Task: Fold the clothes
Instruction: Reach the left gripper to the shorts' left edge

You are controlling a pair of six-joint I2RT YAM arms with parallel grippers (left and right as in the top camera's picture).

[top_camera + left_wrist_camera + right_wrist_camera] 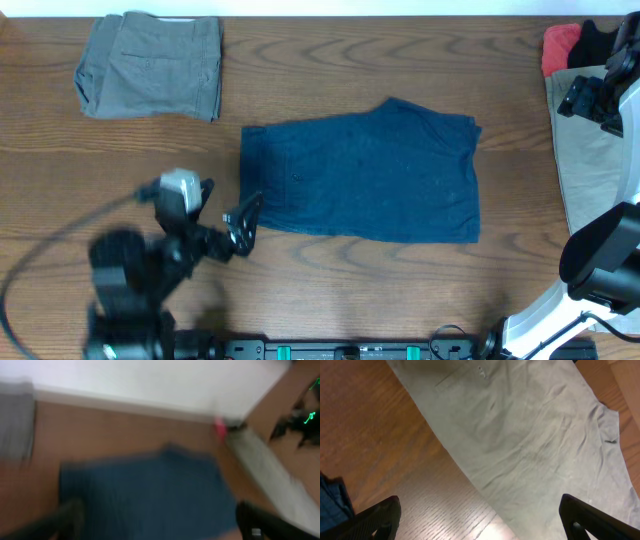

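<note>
**Navy shorts flat, both grippers empty**

Overhead: the navy shorts (365,175) lie flat at centre, with the left gripper (243,218) just off their near-left corner. Left wrist (blurred): its fingers (257,522) are spread wide and hold nothing. Right wrist: the right gripper (480,510) hangs equally wide and empty over the khaki garment (530,445). A pinch that catches only the top layer could drag the shorts askew.

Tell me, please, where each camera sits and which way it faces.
Overhead: above the table, looking straight down; left arm and right arm show.
Left wrist: blurred, facing across navy shorts; fingertips in bottom corners.
Right wrist: looking down on khaki garment; fingertips in bottom corners.
Shared: overhead and left wrist both see the shorts.
</note>
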